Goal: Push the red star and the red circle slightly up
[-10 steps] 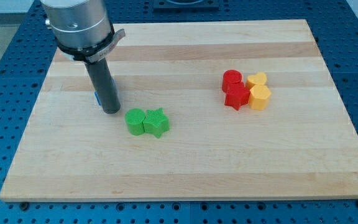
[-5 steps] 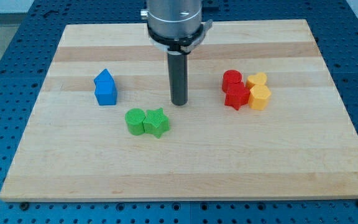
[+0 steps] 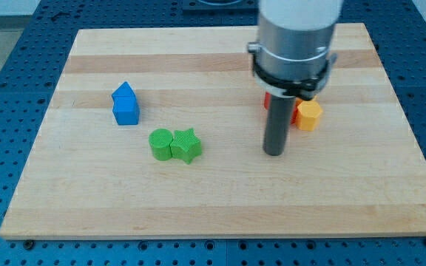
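My tip (image 3: 274, 152) rests on the board, right of centre. The rod and arm body stand in front of the red star and the red circle, which are almost wholly hidden; only a thin red sliver (image 3: 267, 101) shows at the rod's left edge and another between the rod and the yellow block. The tip lies just below where that red pair sits. A yellow block (image 3: 309, 114) is just right of the rod in the view; a second yellow block behind it is hidden.
A blue block (image 3: 125, 104) sits at the left of the wooden board (image 3: 213, 199). A green circle (image 3: 160, 143) and a green star (image 3: 186, 145) touch each other left of my tip.
My tip has swept from the left side of the board, past the blue block and the green pair, to the right. It now stands below the red pair. No block has visibly moved.
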Available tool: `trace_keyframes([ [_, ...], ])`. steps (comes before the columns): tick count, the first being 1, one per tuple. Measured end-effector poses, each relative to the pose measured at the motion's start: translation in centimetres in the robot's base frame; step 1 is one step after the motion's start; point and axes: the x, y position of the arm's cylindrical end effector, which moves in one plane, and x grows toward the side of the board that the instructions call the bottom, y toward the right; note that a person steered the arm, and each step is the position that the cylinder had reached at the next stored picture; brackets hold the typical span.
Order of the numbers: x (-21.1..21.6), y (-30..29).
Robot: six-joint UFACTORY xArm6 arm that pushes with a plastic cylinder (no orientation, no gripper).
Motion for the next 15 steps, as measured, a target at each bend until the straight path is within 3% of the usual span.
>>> trace_keyframes([
  [5,0.0,3.3],
  [8,-0.6,0.9],
  [13,-7.1,-1.7],
  [15,-3.4,-2.1],
])
